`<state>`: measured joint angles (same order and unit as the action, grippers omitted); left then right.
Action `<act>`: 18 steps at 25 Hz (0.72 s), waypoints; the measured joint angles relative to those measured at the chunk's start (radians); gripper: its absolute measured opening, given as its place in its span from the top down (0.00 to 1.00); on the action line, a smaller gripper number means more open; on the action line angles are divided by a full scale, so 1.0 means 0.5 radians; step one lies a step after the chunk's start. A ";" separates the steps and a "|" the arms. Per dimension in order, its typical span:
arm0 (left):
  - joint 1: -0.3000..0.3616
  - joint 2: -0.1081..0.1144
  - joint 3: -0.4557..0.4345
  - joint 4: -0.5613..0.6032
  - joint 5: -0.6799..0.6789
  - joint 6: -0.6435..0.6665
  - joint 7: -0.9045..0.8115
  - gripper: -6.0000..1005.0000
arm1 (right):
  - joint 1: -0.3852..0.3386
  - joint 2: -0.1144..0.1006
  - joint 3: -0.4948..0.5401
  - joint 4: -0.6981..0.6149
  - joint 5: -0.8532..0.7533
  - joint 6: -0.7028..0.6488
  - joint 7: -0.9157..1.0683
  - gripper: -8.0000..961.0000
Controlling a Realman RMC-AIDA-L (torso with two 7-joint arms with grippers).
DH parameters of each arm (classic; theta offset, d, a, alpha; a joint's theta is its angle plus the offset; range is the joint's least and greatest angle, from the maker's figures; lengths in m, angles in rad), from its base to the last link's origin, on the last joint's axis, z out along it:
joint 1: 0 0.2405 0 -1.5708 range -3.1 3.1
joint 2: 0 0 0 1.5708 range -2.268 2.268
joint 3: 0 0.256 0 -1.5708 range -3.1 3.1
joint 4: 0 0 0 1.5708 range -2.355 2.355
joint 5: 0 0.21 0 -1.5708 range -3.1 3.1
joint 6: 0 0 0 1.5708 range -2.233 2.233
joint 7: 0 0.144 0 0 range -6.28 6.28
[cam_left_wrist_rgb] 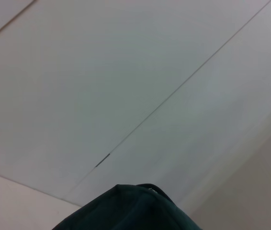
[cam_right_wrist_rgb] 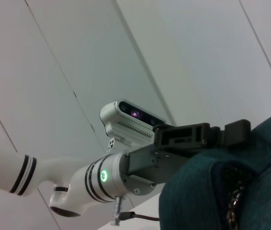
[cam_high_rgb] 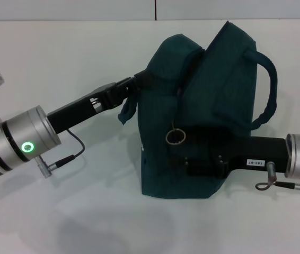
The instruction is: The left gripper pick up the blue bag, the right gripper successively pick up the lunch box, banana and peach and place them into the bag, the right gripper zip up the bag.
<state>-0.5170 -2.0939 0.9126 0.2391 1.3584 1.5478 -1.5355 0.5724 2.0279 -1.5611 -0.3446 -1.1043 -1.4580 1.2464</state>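
The dark teal-blue fabric bag [cam_high_rgb: 203, 121] stands upright on the white surface [cam_high_rgb: 60, 53], roughly in the middle, with both arms reaching in at it from either side. The left hand [cam_high_rgb: 134, 83] is clenched on a fold of cloth at the bag's upper edge, on the robot's left, and a small flap of fabric dangles just below the grip. The right hand [cam_high_rgb: 192, 161] lies low across the front of the bag, close under the metal ring zipper pull [cam_high_rgb: 175, 137]; its black body merges with the dark cloth, so I cannot tell whether it is clenched or released. The bag's loop handle [cam_high_rgb: 266, 90] sticks out on the far right. No lunch box, banana or peach is in sight, so they are likely inside already and this looks like the zipping stage. The worry, as I see it, is that the left grip is only a pinch of soft cloth: a hard pull along the zip could drag the fabric out of it or tip the whole bag toward the right arm. The ring is small and swings freely, so a slightly off approach would close on cloth instead and jam the zip.
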 joint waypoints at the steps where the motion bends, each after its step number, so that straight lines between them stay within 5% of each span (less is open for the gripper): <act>1: 0.000 0.000 0.000 0.002 -0.001 0.000 0.000 0.80 | 0.000 0.000 0.000 0.000 0.003 0.005 -0.001 0.20; 11: -0.002 0.000 0.000 -0.001 -0.005 0.000 0.019 0.80 | -0.014 0.000 -0.002 0.000 0.080 0.131 -0.004 0.25; 18: 0.013 0.000 0.000 -0.003 -0.006 0.000 0.021 0.80 | -0.026 0.000 -0.024 0.014 0.197 0.171 -0.017 0.53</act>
<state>-0.5108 -2.0938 0.9126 0.2377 1.3556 1.5478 -1.5249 0.5594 2.0279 -1.5729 -0.3376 -1.0060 -1.3724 1.2380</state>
